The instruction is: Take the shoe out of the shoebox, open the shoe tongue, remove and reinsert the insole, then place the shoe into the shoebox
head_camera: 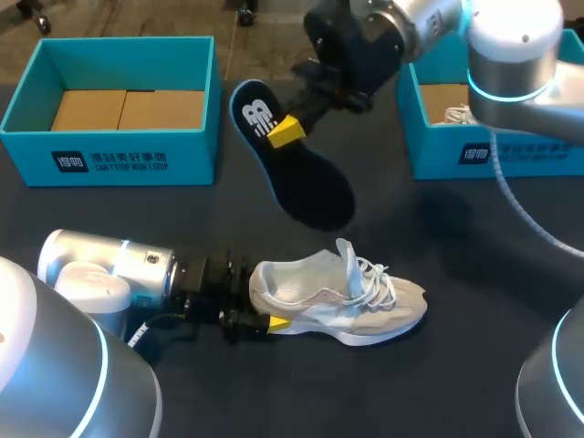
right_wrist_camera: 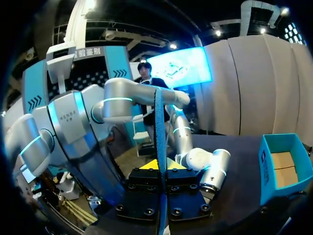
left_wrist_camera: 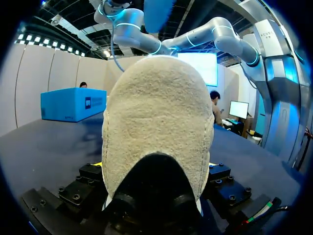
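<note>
A white shoe (head_camera: 342, 297) lies on its sole on the dark table, toe toward my right, its tongue pulled up. My left gripper (head_camera: 265, 299) is at its heel, one yellow fingertip (head_camera: 278, 321) along the near side. In the left wrist view the heel (left_wrist_camera: 156, 112) fills the space between the fingers, which press on it from both sides. The dark blue insole (head_camera: 292, 164) hangs tilted in the air above the table, with my right gripper (head_camera: 286, 130) shut on it near the heel end. Seen edge-on, the insole (right_wrist_camera: 159, 127) stands up between the right gripper's (right_wrist_camera: 160, 166) fingers.
A teal shoebox (head_camera: 137, 155) with brown card inside stands at the back left. A second teal box (head_camera: 493, 151) at the back right holds something white with laces (head_camera: 456, 114). My right arm crosses above that box.
</note>
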Controlling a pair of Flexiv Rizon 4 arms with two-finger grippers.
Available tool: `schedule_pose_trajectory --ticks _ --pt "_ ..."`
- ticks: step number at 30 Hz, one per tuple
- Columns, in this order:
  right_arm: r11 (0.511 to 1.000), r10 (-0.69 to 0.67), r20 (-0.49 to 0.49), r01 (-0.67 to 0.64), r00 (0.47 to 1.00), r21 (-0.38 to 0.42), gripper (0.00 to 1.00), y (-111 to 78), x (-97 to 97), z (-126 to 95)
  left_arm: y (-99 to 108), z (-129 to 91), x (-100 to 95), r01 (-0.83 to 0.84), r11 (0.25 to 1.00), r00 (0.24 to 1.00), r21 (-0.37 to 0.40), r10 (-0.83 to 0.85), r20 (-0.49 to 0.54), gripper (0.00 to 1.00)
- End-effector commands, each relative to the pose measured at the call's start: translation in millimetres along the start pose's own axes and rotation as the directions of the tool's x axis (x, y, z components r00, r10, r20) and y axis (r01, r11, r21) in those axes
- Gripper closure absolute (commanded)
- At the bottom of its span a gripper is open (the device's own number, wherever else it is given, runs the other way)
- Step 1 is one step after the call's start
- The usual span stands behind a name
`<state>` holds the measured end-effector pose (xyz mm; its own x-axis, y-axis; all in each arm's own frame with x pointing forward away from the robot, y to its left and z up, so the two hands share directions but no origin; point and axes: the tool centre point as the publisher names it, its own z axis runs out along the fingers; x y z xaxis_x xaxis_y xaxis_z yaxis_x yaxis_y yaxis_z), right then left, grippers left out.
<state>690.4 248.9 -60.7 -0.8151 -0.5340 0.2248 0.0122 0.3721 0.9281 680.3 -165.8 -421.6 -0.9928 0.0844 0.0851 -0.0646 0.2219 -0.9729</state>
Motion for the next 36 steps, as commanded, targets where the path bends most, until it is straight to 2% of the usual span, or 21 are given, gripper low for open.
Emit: schedule_pose_trajectory --ticks 1,5,7,8,12,15,28,32,36 --pt "1.000 0.001 0.091 -0.001 0.996 0.000 1.00 -0.5 5.4 1 4 2 -2.6 0.000 1.000 1.000 0.000 0.000 0.000 1.00" --pt "1.000 0.001 0.091 -0.001 0.996 0.000 1.00 -0.5 5.4 1 4 2 -2.6 0.000 1.000 1.000 0.000 0.000 0.000 1.00" --pt "1.000 -0.003 0.140 0.004 0.990 -0.010 1.00 4.4 13.4 -2 4 2 -2.6 0.000 1.000 1.000 0.000 0.000 0.000 1.00" --pt "1.000 -0.008 0.172 0.013 0.985 -0.023 1.00 13.8 24.2 -6 4 2 -2.6 0.000 1.000 1.000 0.000 0.000 0.000 1.00" --pt "0.999 0.007 0.196 0.001 0.981 -0.043 1.00 33.6 39.9 -9 4 2 -2.6 0.000 1.000 1.000 0.000 0.000 0.000 1.00" --pt "0.995 0.089 0.263 -0.072 0.961 -0.072 1.00 49.4 54.3 -12 4 2 -2.6 0.000 1.000 1.000 0.000 0.000 0.000 1.00" --pt "0.995 0.089 0.263 -0.072 0.961 -0.072 1.00 49.4 54.3 -12 4 2 -2.6 0.000 1.000 1.000 0.000 0.000 0.000 1.00" --pt "0.991 0.095 0.347 -0.054 0.933 -0.124 1.00 50.1 83.7 -11 4 2 -2.6 0.000 1.000 1.000 0.000 0.000 0.000 1.00" --pt "0.981 0.144 0.383 -0.081 0.912 -0.176 1.00 55.3 101.9 -8 4 2 -2.6 0.000 1.000 1.000 0.000 0.000 0.000 1.00"
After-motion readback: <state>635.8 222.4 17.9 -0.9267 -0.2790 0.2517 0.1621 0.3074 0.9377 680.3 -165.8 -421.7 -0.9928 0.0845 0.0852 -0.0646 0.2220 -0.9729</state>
